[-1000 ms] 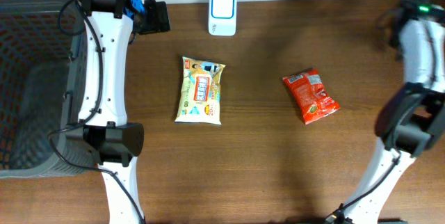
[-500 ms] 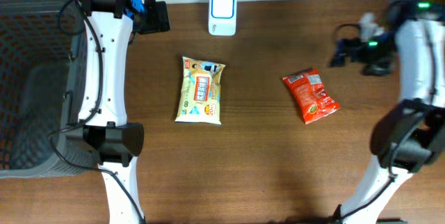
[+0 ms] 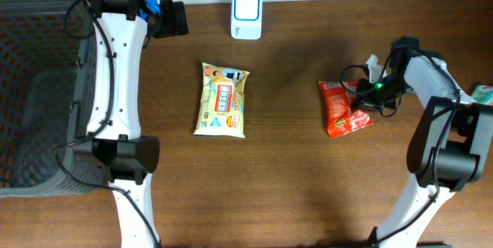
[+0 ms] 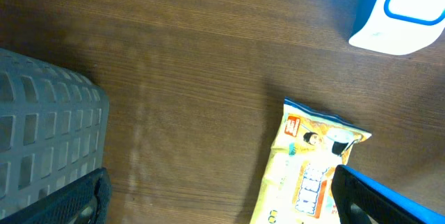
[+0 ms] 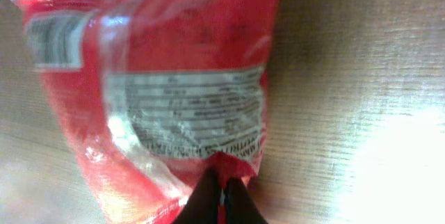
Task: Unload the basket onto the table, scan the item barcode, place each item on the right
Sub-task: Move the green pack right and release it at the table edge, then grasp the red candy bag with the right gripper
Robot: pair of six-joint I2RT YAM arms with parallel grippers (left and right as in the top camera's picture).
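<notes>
Right hand (image 5: 222, 196) is clenched on the edge of the red snack packet (image 3: 343, 111), on the table (image 3: 293, 186) well right of the white scanner (image 3: 246, 4). The packet's label print is too blurred to read. Left hand (image 3: 172, 18), near the scanner, is spread wide and empty.

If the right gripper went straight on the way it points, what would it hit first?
The red snack packet: the right gripper, shut, sits at its edge, apparently pinching it. Nothing lies between.

Bright red packet (image 3: 339, 111), yellow packet (image 3: 222, 100), white-and-blue scanner (image 3: 246, 4), brown wood-grain table (image 3: 293, 194)
</notes>
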